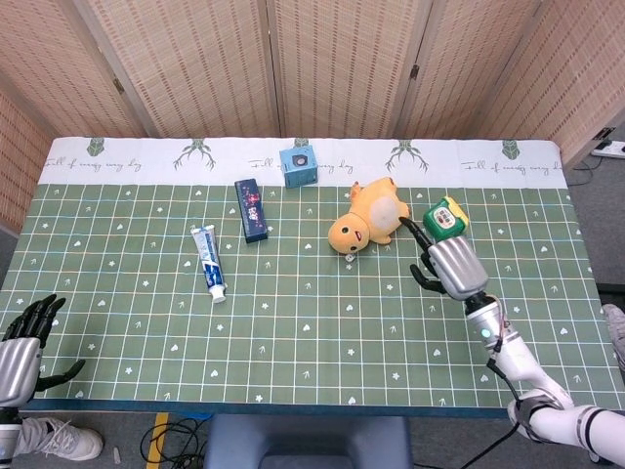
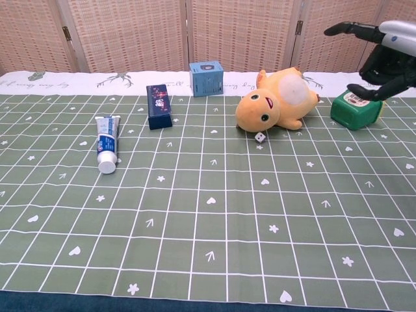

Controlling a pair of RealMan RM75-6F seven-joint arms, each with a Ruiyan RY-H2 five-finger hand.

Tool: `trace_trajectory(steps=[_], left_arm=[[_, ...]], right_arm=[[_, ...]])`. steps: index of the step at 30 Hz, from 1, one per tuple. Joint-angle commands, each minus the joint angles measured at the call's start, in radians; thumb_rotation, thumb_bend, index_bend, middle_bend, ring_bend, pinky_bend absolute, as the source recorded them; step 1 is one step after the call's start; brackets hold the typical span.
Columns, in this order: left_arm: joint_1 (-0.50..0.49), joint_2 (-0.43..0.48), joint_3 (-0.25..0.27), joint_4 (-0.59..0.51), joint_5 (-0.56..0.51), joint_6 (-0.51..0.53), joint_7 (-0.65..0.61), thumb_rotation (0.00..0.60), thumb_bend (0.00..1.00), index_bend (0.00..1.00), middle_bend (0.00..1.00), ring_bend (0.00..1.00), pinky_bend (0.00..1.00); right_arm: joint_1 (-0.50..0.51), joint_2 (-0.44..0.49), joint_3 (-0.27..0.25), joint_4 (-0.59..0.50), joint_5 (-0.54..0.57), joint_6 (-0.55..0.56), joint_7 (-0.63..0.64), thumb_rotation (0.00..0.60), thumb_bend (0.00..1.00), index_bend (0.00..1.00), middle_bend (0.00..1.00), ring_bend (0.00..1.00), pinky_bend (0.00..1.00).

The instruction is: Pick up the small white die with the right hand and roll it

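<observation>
The small white die [image 2: 260, 137] lies on the green mat just in front of the yellow plush's head, also visible in the head view as a tiny white die [image 1: 350, 257]. My right hand [image 2: 380, 55] is raised above the table at the right, well away from the die, fingers spread and holding nothing. The head view shows the same right hand [image 1: 446, 262] right of the plush and below the green box. My left hand [image 1: 24, 342] sits at the table's near left corner, fingers apart and empty.
A yellow plush [image 2: 276, 101] lies behind the die. A green box [image 2: 354, 109] sits beneath my right hand. A blue cube [image 2: 206, 78], a dark box [image 2: 158, 106] and a toothpaste tube [image 2: 107, 142] lie further left.
</observation>
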Motion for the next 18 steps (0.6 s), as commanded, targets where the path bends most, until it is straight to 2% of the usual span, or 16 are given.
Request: trace_trajectory(steps=[1,3,5,8,9,12,15,18], left_arm=[[0.000,0.000,0.000,0.002,-0.003,-0.003,-0.001,0.600,0.20,0.10,0.08,0.08,0.18],[-0.001,-0.001,0.000,0.003,-0.004,-0.004,-0.002,0.600,0.20,0.10,0.08,0.08,0.18],[-0.002,-0.002,-0.001,0.004,-0.004,-0.006,-0.002,0.600,0.20,0.10,0.08,0.08,0.18],[-0.004,-0.004,-0.002,0.003,-0.002,-0.007,-0.001,0.600,0.20,0.10,0.08,0.08,0.18],[-0.005,-0.005,-0.002,0.003,-0.001,-0.008,-0.001,0.600,0.20,0.10,0.08,0.08,0.18],[-0.008,-0.008,-0.003,0.002,0.002,-0.008,0.001,0.600,0.20,0.10,0.08,0.08,0.18],[-0.011,-0.010,-0.005,0.002,0.006,-0.007,0.001,0.600,0.20,0.10,0.08,0.08,0.18],[-0.013,-0.012,-0.007,0.002,0.010,-0.003,0.003,0.600,0.20,0.10,0.08,0.08,0.18]], right_arm=[[-0.045,0.074,-0.012,-0.069,0.030,0.031,-0.069,0.600,0.38,0.03,0.86,0.97,0.97],[-0.067,0.112,-0.018,-0.104,0.044,0.045,-0.097,0.600,0.37,0.10,0.80,0.89,0.96],[-0.093,0.155,-0.028,-0.146,0.059,0.058,-0.127,0.600,0.37,0.11,0.72,0.79,0.92],[-0.133,0.210,-0.049,-0.201,0.070,0.080,-0.159,0.600,0.37,0.12,0.54,0.58,0.73],[-0.146,0.224,-0.057,-0.216,0.072,0.087,-0.165,0.600,0.37,0.11,0.46,0.48,0.64],[-0.189,0.255,-0.080,-0.249,0.071,0.122,-0.169,0.600,0.37,0.12,0.33,0.32,0.48],[-0.235,0.261,-0.104,-0.257,0.054,0.166,-0.142,0.600,0.35,0.12,0.23,0.24,0.42],[-0.283,0.264,-0.128,-0.255,0.031,0.218,-0.130,0.600,0.35,0.12,0.21,0.21,0.39]])
